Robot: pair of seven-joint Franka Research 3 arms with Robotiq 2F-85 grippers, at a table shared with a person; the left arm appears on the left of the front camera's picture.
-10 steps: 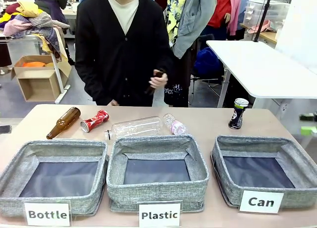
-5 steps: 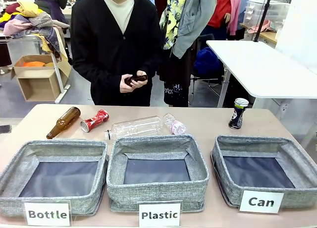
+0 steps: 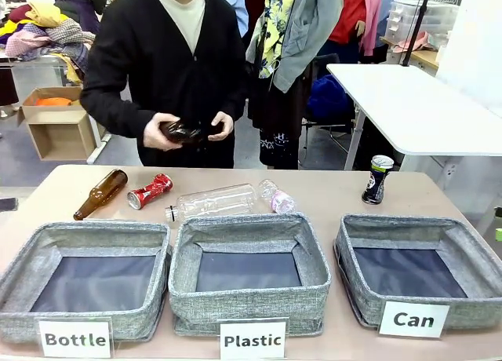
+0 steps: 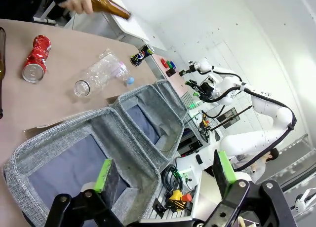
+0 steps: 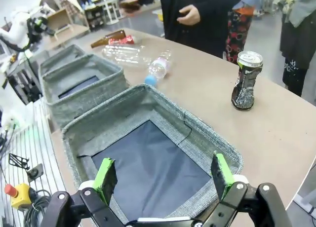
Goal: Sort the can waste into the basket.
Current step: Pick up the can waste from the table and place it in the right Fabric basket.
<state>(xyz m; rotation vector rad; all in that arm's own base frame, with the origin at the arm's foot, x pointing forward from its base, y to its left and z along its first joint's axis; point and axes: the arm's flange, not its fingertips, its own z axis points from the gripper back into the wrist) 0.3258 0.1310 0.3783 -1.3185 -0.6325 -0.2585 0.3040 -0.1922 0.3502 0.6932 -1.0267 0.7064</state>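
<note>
I have the right gripper [image 5: 163, 171], beside the basket [image 3: 400, 224], and the left gripper [image 4: 164, 170] wide open and empty, ready to pick. The black can [image 3: 377, 180] stands just behind the basket; the red can [image 3: 149, 191] lies well left.

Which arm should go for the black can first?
Right. The right gripper hangs open beside the Can basket, with the black can upright just beyond it; the left gripper is beside the Bottle basket, farther off.

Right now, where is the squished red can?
In the front view, the red can lies at the far left, between the brown bottle and the clear plastic bottle, beyond the Bottle basket.
</note>
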